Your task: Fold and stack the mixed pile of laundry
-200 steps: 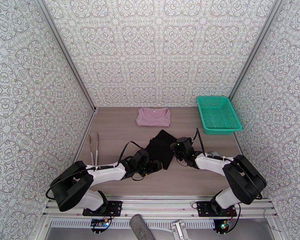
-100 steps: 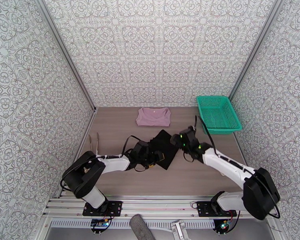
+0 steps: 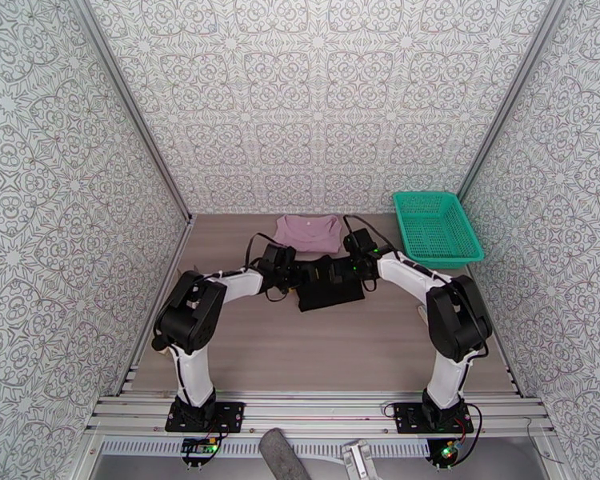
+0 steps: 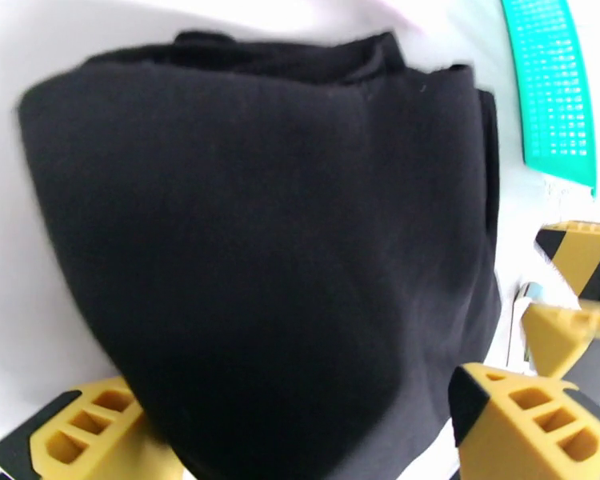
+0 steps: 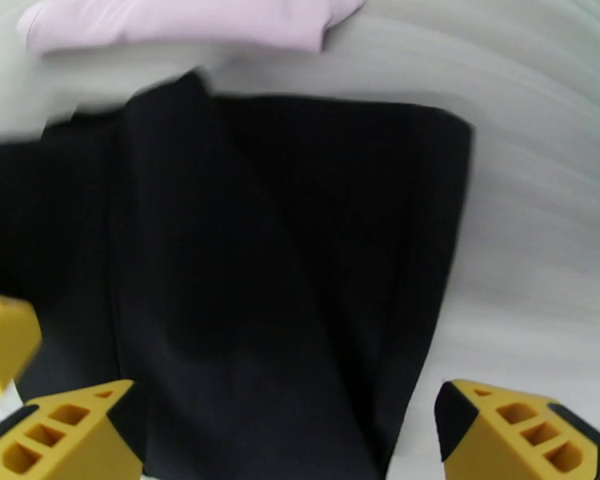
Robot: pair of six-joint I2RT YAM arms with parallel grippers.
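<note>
The black garment (image 3: 328,296) lies folded in a rough rectangle on the table (image 3: 244,346), just in front of the mauve-pink shirt (image 3: 306,232), which lies flat near the back wall. My left gripper (image 3: 302,275) reaches in from the left over the garment's far edge, and my right gripper (image 3: 344,270) reaches in from the right. In the left wrist view, the left gripper (image 4: 300,430) is open, with the black garment (image 4: 268,234) between its wide-set fingers. The right gripper (image 5: 292,434) is open over the black garment (image 5: 244,258), and the pink shirt (image 5: 188,18) lies beyond it.
A teal mesh basket (image 3: 436,227) stands at the back right, and its rim (image 4: 552,82) appears in the left wrist view. Patterned walls close in the left, back and right sides. Bare tabletop stretches in front of the garment toward the arm bases.
Both arms swung toward the back of the table. The black garment moved back with them and turned square, close to the pink shirt. The right gripper's jaws opened wide.
</note>
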